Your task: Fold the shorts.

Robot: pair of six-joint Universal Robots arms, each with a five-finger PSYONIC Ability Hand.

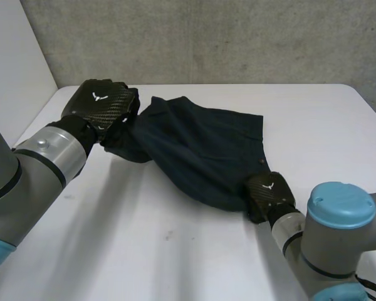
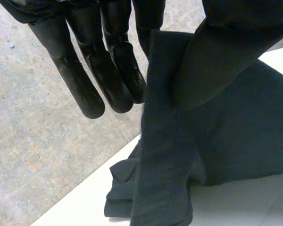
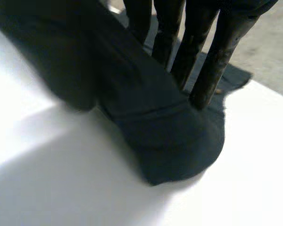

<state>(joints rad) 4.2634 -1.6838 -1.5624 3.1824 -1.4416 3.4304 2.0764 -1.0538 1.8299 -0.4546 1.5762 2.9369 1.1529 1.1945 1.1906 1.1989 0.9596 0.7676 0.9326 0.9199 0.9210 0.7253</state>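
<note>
- The dark navy shorts point(image 1: 200, 147) lie across the middle of the white desk point(image 1: 175, 251), stretched on a slant between the two arms. One end is at the far left and the other at the near right.
- The left robot hand point(image 1: 103, 103) is at the far-left end of the shorts, near the desk's back edge. The cloth is bunched up right beside it.
- In the left wrist view, its fingers point(image 2: 108, 80) are straight and point downward, with the thumb point(image 2: 226, 56) opposite them. A band of the cloth's edge runs up between thumb and fingers, so this robot hand appears to be pinching that edge, though the actual contact is hidden.
- Below that pinch the cloth hangs down to the desk and gathers in a small crumple at the desk's edge.
- The right robot hand point(image 1: 269, 193) is at the near-right end of the shorts, on the rounded lower edge of the cloth.
- In the right wrist view, its fingers point(image 3: 205, 70) come down straight onto the cloth. The thumb is a blurred dark shape on the other side, and a ridge of cloth rises between them, with the hand still partly open around it.
- The cloth beyond the fingertips lies flat on the desk.
- A grey concrete wall point(image 1: 207, 37) stands behind the desk.
</note>
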